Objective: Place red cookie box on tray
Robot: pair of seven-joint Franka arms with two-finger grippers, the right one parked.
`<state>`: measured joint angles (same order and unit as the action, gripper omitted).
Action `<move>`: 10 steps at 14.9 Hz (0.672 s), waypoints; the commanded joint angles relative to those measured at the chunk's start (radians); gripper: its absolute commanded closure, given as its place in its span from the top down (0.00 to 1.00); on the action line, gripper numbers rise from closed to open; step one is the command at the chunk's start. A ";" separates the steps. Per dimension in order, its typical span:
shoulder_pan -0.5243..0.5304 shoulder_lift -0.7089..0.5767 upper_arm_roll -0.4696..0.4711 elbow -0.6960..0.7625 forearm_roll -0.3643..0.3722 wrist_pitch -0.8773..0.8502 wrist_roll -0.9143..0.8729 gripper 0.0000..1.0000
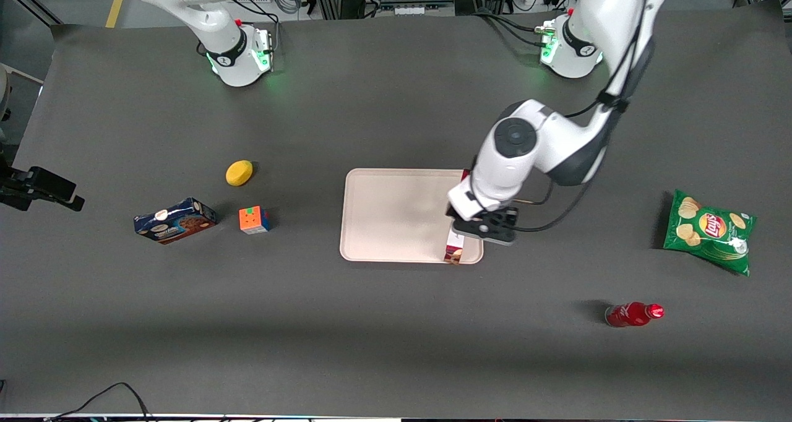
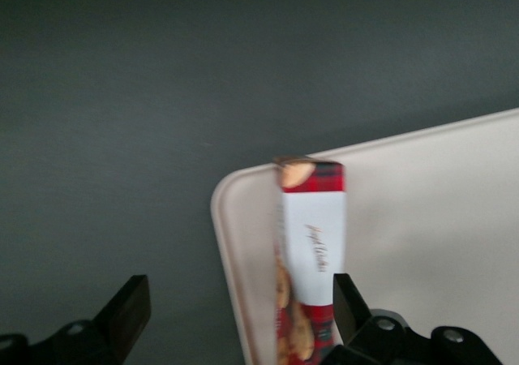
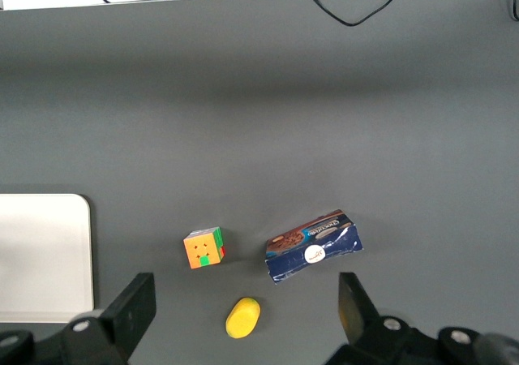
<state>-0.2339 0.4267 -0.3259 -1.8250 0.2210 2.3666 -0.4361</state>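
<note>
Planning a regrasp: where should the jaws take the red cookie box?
Across its thin faces at the white label band, from above. The red cookie box stands on a narrow edge along the tray rim; the gripper hangs open above it.

Gripper: the black two-finger gripper (image 2: 235, 316) hangs over the tray's edge toward the working arm, fingers spread wide, one finger (image 2: 350, 304) just beside the box.
Obstacle on tray: the long dark red plaid cookie box (image 1: 455, 247) stands on its narrow side along that rim.
Free tray room: the pale pinkish-cream rectangular tray (image 1: 383, 215) is bare from the box toward the parked arm's end.
Tabletop: the dark grey tabletop (image 1: 396, 323) nearer the camera lies open.
</note>
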 commanded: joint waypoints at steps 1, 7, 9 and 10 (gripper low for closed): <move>0.042 -0.058 0.076 0.142 -0.145 -0.238 0.238 1.00; 0.123 -0.221 0.223 0.263 -0.203 -0.542 0.491 1.00; 0.149 -0.296 0.263 0.260 -0.196 -0.561 0.539 1.00; 0.169 -0.334 0.278 0.254 -0.198 -0.573 0.566 1.00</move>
<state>-0.0975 0.2026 -0.0868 -1.5482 0.0295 1.8379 0.0545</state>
